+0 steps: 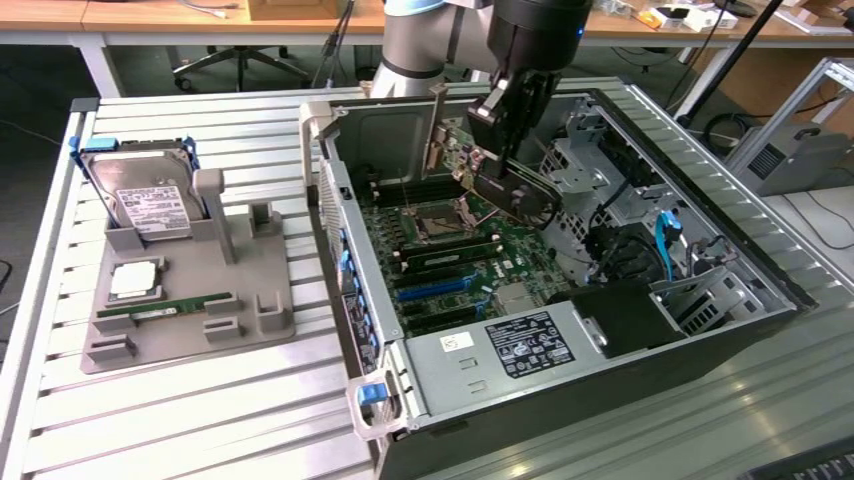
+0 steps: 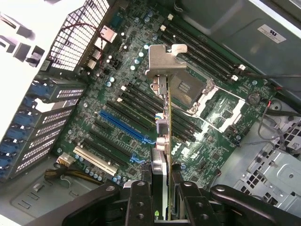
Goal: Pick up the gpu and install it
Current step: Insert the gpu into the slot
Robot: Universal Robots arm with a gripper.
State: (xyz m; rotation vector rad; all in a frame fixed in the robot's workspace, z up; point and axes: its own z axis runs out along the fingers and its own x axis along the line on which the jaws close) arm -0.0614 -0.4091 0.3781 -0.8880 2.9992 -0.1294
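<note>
The tool (image 1: 501,142) is clamped shut on the gpu (image 1: 523,192), which it holds on edge and tilted over the motherboard (image 1: 451,272) inside the open case (image 1: 336,190) (silver bracket toward the exterior view's left), not seated in any slot, with the case resting on the slatted surface (image 1: 200,420)

Wooden desks (image 1: 134,20) and an office chair (image 1: 243,62) stand behind the slatted table (image 1: 200,420).

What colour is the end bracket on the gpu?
Silver, bare metal. The end bracket of the gpu shows best in the wrist view.
</note>
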